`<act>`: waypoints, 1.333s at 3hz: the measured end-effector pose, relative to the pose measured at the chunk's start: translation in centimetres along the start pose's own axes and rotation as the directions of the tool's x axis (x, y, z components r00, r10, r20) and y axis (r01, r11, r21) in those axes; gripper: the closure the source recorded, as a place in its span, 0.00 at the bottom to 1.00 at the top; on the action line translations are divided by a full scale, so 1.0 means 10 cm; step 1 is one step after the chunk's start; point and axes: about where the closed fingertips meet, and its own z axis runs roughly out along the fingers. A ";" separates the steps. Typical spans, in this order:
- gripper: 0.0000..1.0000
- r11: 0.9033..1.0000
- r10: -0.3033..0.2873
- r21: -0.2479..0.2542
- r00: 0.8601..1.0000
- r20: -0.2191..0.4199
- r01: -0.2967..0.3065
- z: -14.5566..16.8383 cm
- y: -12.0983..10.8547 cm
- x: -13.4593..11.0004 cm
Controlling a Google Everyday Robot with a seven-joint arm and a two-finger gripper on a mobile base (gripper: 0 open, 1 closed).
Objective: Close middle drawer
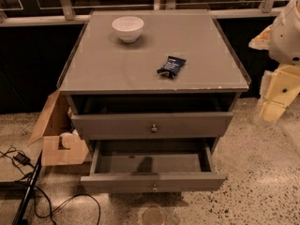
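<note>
Middle drawer (117, 182) juts wide open below counter (117, 64) front edge, prob. light, stiff wood on slides: push flat front nr centre knob (154, 187); tool (279, 97) off front-right corner, grip open.

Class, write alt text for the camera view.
The middle drawer of a grey-brown cabinet stands pulled far out, below the upper drawer, slightly open. A white bowl and dark packet sit on top; the gripper hangs at the right edge, away from both.

Grey cabinet top (117, 74) carries white bowl (128, 28) and dark snack packet (171, 66) (pincer (277, 93) beside its right edge).
</note>
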 end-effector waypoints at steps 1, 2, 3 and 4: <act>0.00 1.000 0.000 0.000 1.000 0.000 0.000 0.00 0.00 0.00; 0.15 1.000 0.000 0.000 1.000 0.000 0.000 0.00 0.00 0.00; 0.38 1.000 0.016 -0.012 0.999 0.033 -0.016 0.29 0.12 0.02; 0.61 0.995 0.071 -0.082 0.991 0.114 -0.062 1.00 0.39 0.12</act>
